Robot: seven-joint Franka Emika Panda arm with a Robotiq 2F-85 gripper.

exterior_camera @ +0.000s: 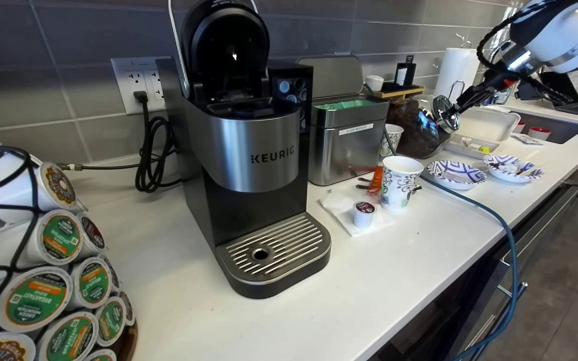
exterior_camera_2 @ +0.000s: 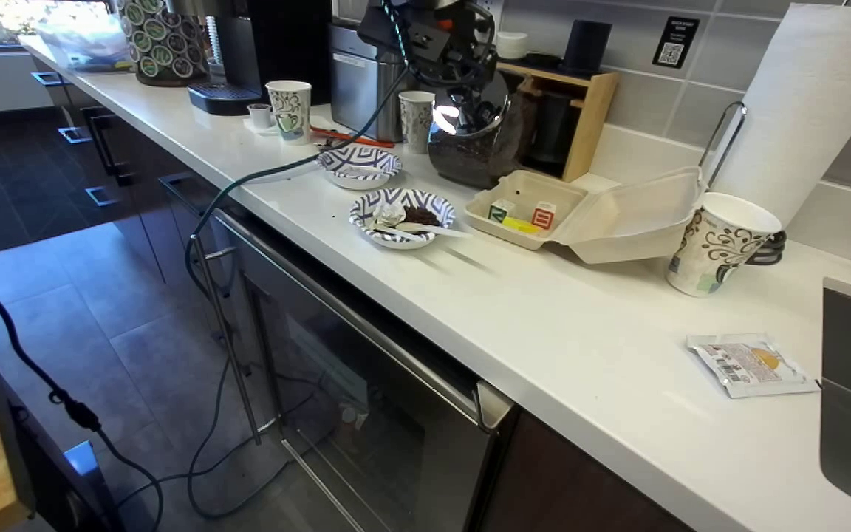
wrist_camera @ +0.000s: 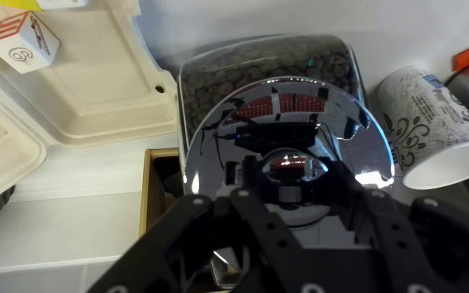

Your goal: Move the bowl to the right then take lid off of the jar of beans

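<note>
The pincer [wrist_camera: 292, 183] is hanging at the knob [wrist_camera: 293, 165] of the shiny lid [wrist_camera: 287, 106], its two sides flanking it; whether it is clamping, I cannot tell. The lid is sitting at the mouth of the jar of beans [wrist_camera: 265, 61]. In both exterior views, a blue-and-white bowl [exterior_camera_2: 356, 157] is resting on the desk [exterior_camera_2: 580, 318] near the jar, and a second patterned bowl [exterior_camera_2: 399, 198], holding dark scraps, is resting just beside it.

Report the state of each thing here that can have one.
Coffee maker: top open
Steel bin: open
Takeout box: open
Jar of beans: lid at mouth, seating unclear
Hand: astride lid's knob, grip unclear
Bowl nearer takeout box: upright, dark contents
Farther bowl: upright, pale item inside
Paper cups: upright
</note>
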